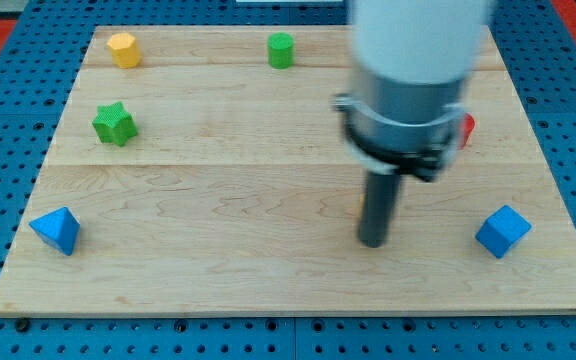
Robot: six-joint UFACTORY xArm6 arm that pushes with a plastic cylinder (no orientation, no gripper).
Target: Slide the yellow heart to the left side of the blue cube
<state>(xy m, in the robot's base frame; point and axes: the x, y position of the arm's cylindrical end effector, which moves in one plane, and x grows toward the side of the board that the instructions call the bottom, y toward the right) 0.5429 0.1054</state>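
Key relation: my tip stands on the board well to the view's left of the blue cube, at about the same height in the view.
Yellow heart: barely showing; a thin yellow-orange sliver peeks out at the rod's left edge, just above the tip. I judge this to be the heart, mostly hidden behind the rod; its shape and long axis cannot be told.
Push direction: the heart looks already left of the cube, well apart; a push toward the view's right would close the gap.
Arm pose: the rod hangs straight down from the grey wrist, which fills the view's upper right.
Fingers: none; the rod holds nothing.
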